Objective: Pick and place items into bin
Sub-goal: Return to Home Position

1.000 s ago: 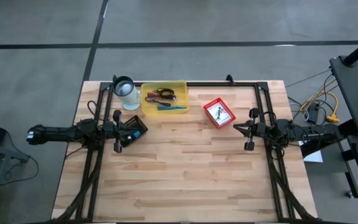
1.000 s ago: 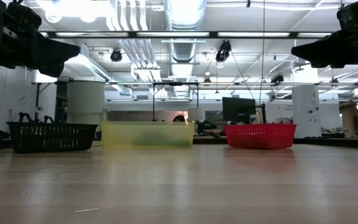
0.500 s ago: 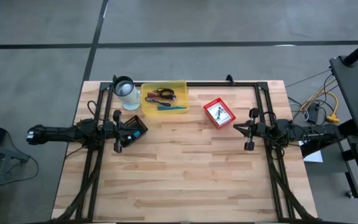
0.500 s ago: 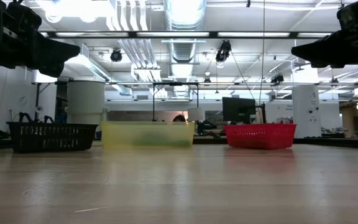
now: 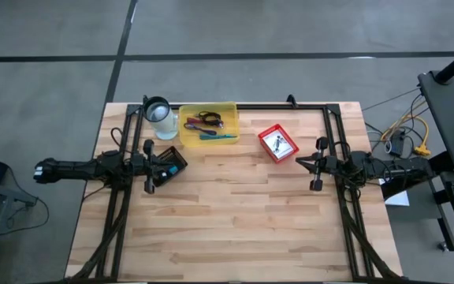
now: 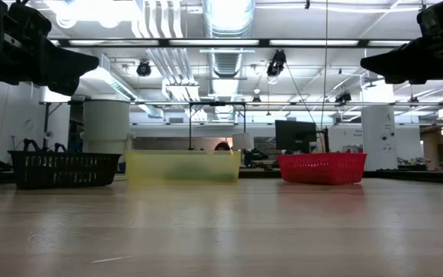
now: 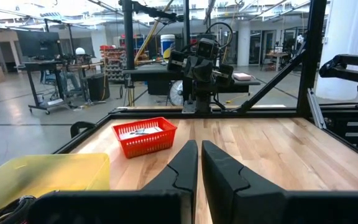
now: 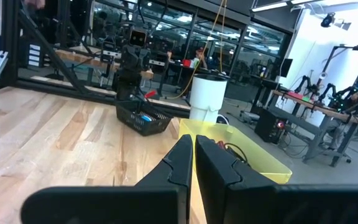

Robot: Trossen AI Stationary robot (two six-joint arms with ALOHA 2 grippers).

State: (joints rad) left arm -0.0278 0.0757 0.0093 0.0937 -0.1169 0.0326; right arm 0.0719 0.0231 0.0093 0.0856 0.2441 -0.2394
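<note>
Table [image 5: 235, 221]: light wood planks, seen whole from above.
Bins, count: three are ranged along the far half: black bin [image 5: 173, 160], yellow bin [image 5: 185, 134], red bin [image 5: 268, 131].
Yellow bin: set square to the table edges, its long side running left-right.
Teal pen [image 5: 217, 136]: one. It is laid flat in the yellow bin, long axis parallel to the bin's long side.
Black coiled cable [image 5: 210, 119]: one, bunched in the same bin, beside the pen.
Reddish and purple pieces [image 5: 193, 123]: lodged against the cable; their count and heading cannot be made out.
Red bin: turned diagonally to the table edges.
White printed cards [image 5: 276, 143]: held in the red bin and laid square to its walls. Whether one or two cannot be told.
Blue-white piece [image 5: 174, 167]: one, seen in the black bin.
White cylinder [image 5: 158, 118]: one, stood upright just left of the yellow bin.
Left gripper [image 7: 199, 146]: held above the black bin at the table's left side, pointed toward the centre. Its fingers are drawn together to a thin slit, with nothing pinched.
Right gripper [image 8: 192, 138]: held at the table's right side, pointed toward the centre. Its fingers are pressed together on nothing.
</note>
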